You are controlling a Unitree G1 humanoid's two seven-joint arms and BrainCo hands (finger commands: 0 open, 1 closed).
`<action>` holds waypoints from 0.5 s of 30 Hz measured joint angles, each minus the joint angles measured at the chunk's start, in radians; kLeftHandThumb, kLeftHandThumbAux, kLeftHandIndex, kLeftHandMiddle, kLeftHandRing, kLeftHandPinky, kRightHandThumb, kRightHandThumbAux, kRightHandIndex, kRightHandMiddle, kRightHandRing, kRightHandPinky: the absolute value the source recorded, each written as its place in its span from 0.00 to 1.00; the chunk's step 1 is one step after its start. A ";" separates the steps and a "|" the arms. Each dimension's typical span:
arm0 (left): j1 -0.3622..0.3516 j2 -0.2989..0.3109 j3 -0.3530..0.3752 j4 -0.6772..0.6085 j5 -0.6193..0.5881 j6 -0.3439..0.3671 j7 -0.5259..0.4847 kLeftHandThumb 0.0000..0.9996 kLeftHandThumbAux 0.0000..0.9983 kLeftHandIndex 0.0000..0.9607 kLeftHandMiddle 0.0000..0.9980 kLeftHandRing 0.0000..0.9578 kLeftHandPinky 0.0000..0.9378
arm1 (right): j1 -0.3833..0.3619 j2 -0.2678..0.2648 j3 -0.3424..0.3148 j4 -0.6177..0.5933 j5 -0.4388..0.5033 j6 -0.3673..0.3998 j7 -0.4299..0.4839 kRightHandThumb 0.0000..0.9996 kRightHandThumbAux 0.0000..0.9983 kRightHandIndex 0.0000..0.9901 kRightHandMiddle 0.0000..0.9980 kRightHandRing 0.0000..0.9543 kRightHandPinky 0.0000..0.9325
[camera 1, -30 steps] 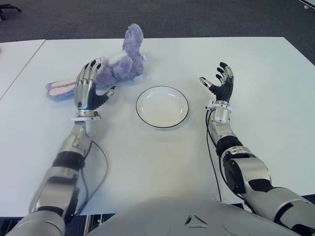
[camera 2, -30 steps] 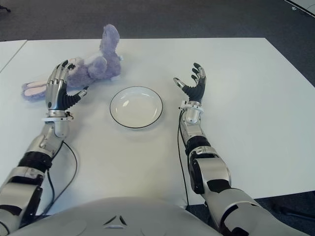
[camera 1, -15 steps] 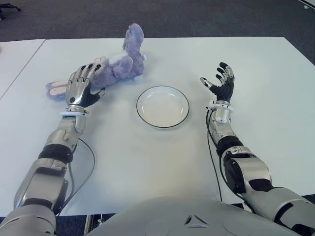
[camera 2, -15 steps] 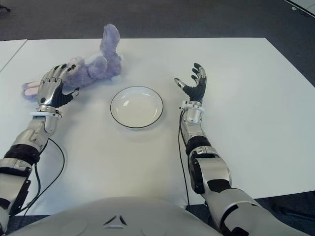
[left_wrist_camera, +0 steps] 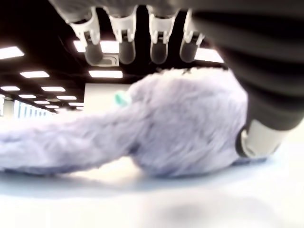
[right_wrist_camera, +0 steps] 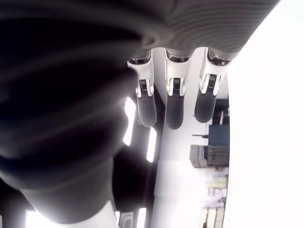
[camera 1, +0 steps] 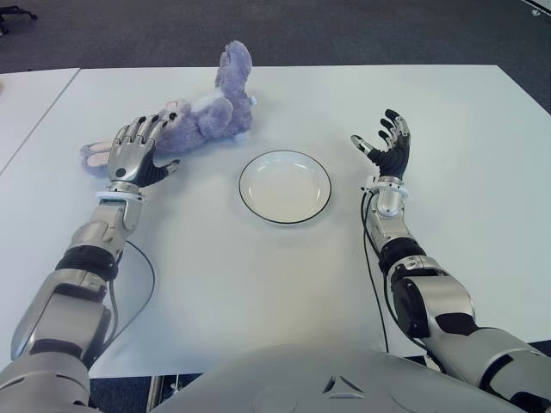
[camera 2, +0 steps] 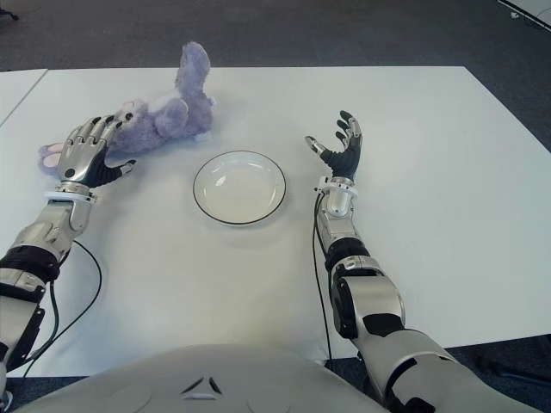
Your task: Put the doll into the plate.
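A purple plush rabbit doll [camera 1: 207,112] lies on its side on the white table [camera 1: 258,284], at the far left. Its long pink-lined ears [camera 1: 96,155] stretch toward the left edge. My left hand [camera 1: 133,153] hovers over the doll's head with fingers [left_wrist_camera: 124,47] spread, holding nothing. In the left wrist view the doll [left_wrist_camera: 180,128] fills the space just under the fingers. An empty white plate [camera 1: 284,187] with a dark rim sits at the table's centre. My right hand [camera 1: 387,146] stands upright to the right of the plate, fingers [right_wrist_camera: 173,102] spread and empty.
A second white table [camera 1: 26,103] adjoins on the left with a narrow gap between. Dark carpet [camera 1: 344,30] lies beyond the far edge. A black cable [camera 1: 142,292] trails from my left forearm across the table.
My left hand has moved left and lowered from upright beside the doll's body to a flatter pose over its head and ears. Doll, plate and right hand have not moved.
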 measured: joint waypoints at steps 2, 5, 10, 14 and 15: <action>-0.010 0.005 -0.013 0.018 0.011 0.006 0.001 0.21 0.59 0.04 0.00 0.00 0.00 | 0.000 0.000 -0.002 0.001 0.000 0.000 0.003 0.08 0.95 0.18 0.15 0.16 0.20; -0.026 0.014 -0.038 0.042 0.028 0.010 0.006 0.19 0.60 0.04 0.00 0.00 0.00 | 0.000 0.000 -0.005 0.002 0.000 0.000 0.009 0.07 0.96 0.17 0.15 0.15 0.19; -0.061 0.027 -0.082 0.082 0.061 0.021 0.026 0.18 0.61 0.05 0.00 0.00 0.00 | -0.001 0.000 -0.010 0.004 0.000 0.000 0.017 0.04 0.97 0.17 0.15 0.15 0.19; -0.094 0.034 -0.115 0.110 0.087 0.029 0.052 0.19 0.61 0.06 0.00 0.00 0.00 | -0.001 0.000 -0.014 0.005 0.000 0.000 0.024 0.03 0.97 0.17 0.15 0.15 0.19; -0.103 0.036 -0.123 0.116 0.094 0.031 0.059 0.19 0.61 0.06 0.00 0.00 0.00 | -0.001 0.000 -0.014 0.005 0.000 0.000 0.026 0.03 0.97 0.18 0.16 0.15 0.19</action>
